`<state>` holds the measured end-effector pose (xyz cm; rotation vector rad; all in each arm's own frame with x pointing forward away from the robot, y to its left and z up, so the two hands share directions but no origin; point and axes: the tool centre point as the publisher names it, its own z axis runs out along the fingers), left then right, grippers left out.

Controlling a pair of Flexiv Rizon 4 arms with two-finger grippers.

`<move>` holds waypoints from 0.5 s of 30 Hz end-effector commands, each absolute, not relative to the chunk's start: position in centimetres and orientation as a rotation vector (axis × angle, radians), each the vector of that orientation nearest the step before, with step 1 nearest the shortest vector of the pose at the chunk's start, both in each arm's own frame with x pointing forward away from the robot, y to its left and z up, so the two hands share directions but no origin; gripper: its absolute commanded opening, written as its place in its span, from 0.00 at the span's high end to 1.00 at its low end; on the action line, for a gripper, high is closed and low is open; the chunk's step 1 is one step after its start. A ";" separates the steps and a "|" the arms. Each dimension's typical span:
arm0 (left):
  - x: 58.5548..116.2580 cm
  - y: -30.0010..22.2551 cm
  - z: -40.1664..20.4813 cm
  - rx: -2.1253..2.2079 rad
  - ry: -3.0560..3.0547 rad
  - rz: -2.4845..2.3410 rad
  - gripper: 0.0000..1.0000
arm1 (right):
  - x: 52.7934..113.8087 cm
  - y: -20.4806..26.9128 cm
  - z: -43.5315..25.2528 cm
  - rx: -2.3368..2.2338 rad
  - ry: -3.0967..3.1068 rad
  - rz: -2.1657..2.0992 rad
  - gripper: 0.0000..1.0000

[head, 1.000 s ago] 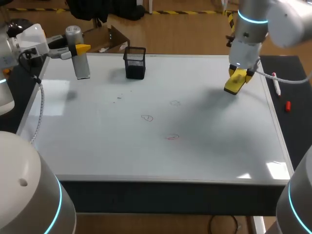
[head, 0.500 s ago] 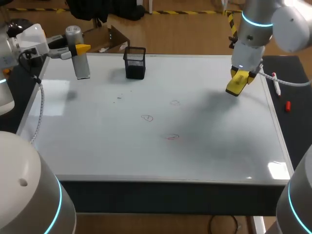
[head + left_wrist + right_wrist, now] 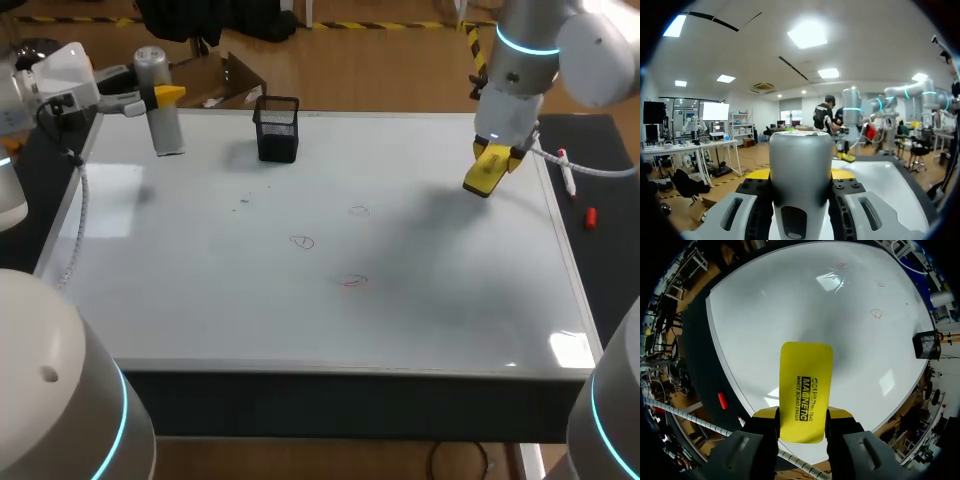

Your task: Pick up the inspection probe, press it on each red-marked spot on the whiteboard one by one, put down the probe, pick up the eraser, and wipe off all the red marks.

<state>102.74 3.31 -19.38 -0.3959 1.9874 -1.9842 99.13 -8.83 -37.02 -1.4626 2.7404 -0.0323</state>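
Three red marks [image 3: 301, 241] still on the whiteboard [image 3: 200, 280], grouped around centre. All are faint circles and none is wiped, so by my read the wipe step hasn't started.

Left pincer [image 3: 158, 97] pinches the probe [image 3: 167, 135] from both sides, upright, at the board's 10 o'clock corner. Can't tell if its base touches the board, but the probe is not yet put down. Nothing in view settles whether each mark got pressed.

Right pincer [image 3: 803, 416] is clamped on the yellow eraser [image 3: 805, 385], over the board at 2 o'clock, well apart from the marks.

Left to do, as I judge it: release the probe, carry the eraser to the marks, wipe all three.

Containers: one black mesh cup [image 3: 277, 128] on the board at 11 o'clock, near the probe on its 3 o'clock side. Can't make out anything in it. Marker [image 3: 567, 176] and red cap [image 3: 590, 215] lie loose on the bench [image 3: 605, 250] strip at 3 o'clock, in no container.
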 end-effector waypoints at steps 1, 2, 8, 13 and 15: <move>101.8 1.8 -18.8 -0.380 1.992 -2.015 1.00 | 99.1 -8.9 -36.9 -1.465 2.740 -0.038 1.00; 101.5 1.2 -18.7 -0.366 1.990 -2.033 1.00 | 99.1 -8.9 -36.9 -1.465 2.740 -0.038 1.00; 99.4 -3.4 -18.6 -0.256 2.031 -2.142 1.00 | 99.1 -8.9 -36.9 -1.465 2.740 -0.038 1.00; 97.3 -7.2 -18.2 -0.148 2.067 -2.229 1.00 | 99.1 -8.9 -36.9 -1.465 2.740 -0.038 1.00; 96.6 -8.3 -18.2 -0.126 2.074 -2.256 1.00 | 99.1 -8.9 -36.9 -1.465 2.740 -0.038 1.00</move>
